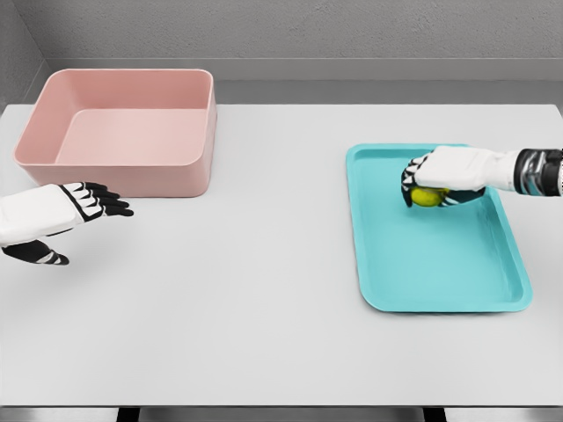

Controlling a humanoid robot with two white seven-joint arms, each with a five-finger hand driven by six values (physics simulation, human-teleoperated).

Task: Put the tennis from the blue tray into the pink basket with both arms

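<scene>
A yellow-green tennis ball lies on the blue tray near its far end. My right hand reaches in from the right edge and covers the ball from above, its fingers curled around it. Most of the ball is hidden under the palm. The pink basket stands at the far left of the table and holds nothing. My left hand hovers just in front of the basket's near wall, fingers spread and holding nothing.
The white table stretches between the basket and the tray. A grey wall runs behind the table's far edge.
</scene>
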